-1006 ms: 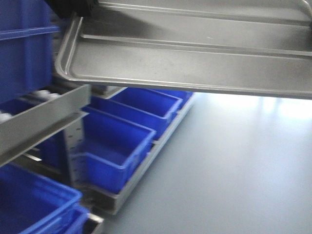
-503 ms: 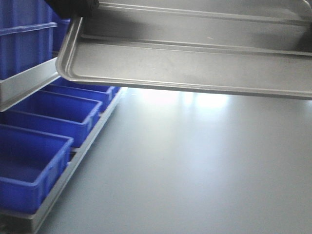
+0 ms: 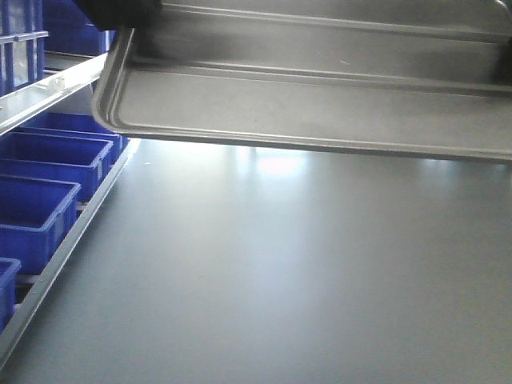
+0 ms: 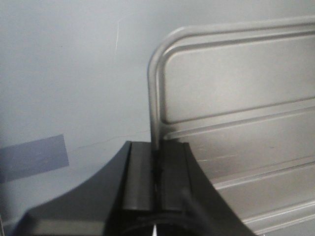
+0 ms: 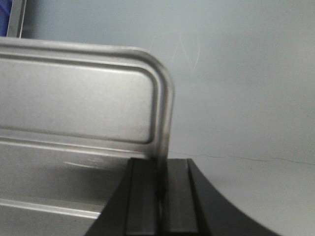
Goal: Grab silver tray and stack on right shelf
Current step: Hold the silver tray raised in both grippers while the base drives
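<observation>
The silver tray [image 3: 304, 112] was held in the air across the top of the front view, its long edge running from the upper left to the right border. It was clear of the grey floor [image 3: 304, 272] below it and tilted slightly toward the camera. Its base showed bare metal with long raised ridges, and nothing lay on it.

Left gripper [image 4: 156, 162]: in the left wrist view, the two dark fingers [image 4: 139, 172] were closed on the tray's raised rim at lower centre of the frame. The rim passed between them just below a rounded corner. The tray spread away to the upper right.

Right gripper [image 5: 162, 189]: in the right wrist view, the fingers [image 5: 142, 196] were likewise clamped on the rim at lower centre, below the opposite rounded corner. The tray spread to the left.

At the left edge of the front view, a row of blue bins [image 3: 40, 208] sat on a low rack beside the floor. The insides that showed were plain blue plastic. Above them, a shiny steel rail [image 3: 48, 92] slanted up toward the tray's left corner, with more blue bins [image 3: 20, 40] standing on it at the upper left. The tray was near this rail, but contact could not be told.

A blue-grey tape patch [image 4: 32, 157] lay on the floor at the left of the left wrist view.
</observation>
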You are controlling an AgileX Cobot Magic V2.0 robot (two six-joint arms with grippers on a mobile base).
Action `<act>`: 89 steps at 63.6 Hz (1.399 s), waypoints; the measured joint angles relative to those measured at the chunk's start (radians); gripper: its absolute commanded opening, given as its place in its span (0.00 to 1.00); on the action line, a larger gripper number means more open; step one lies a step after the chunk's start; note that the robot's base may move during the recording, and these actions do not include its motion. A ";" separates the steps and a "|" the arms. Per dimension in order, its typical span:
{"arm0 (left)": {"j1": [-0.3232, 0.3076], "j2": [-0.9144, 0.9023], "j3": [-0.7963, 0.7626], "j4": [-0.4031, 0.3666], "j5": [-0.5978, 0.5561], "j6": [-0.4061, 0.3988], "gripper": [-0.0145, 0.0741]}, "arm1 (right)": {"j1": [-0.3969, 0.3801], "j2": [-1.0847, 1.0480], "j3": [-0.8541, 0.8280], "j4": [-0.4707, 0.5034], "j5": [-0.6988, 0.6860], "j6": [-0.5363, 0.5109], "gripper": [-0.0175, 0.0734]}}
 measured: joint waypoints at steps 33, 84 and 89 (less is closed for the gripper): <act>0.000 0.000 0.000 0.000 0.000 0.000 0.06 | 0.000 0.000 0.000 0.000 0.000 0.000 0.25; 0.000 0.000 0.000 -0.004 0.000 0.000 0.06 | 0.000 0.000 0.000 0.000 0.000 0.000 0.25; 0.000 0.000 0.000 -0.004 0.000 0.000 0.06 | 0.000 0.000 0.000 0.000 0.000 0.000 0.25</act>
